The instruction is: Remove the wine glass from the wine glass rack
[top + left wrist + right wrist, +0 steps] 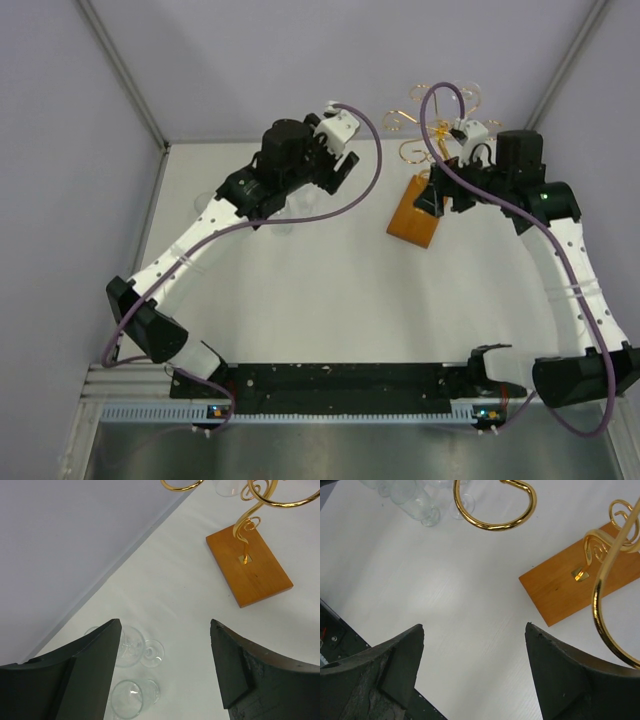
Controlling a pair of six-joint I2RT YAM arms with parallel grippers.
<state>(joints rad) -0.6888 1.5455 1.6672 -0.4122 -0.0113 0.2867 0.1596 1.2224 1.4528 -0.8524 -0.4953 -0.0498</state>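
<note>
The wine glass rack [247,527] is a gold wire stand with curled arms on an orange-brown wooden base [415,215], at the back right of the table. A clear glass shape [225,486] shows between its arms at the top edge of the left wrist view; I cannot tell whether it hangs there. My left gripper [165,622] is open and empty, high above glasses [131,645] standing on the table. My right gripper [474,625] is open and empty, beside the base [570,587], under a gold loop [495,510].
Several clear glasses [415,500] stand together on the white table left of the rack, under the left arm [290,160]. Grey walls close the back and both sides. A black rail [340,380] with the arm bases runs along the near edge.
</note>
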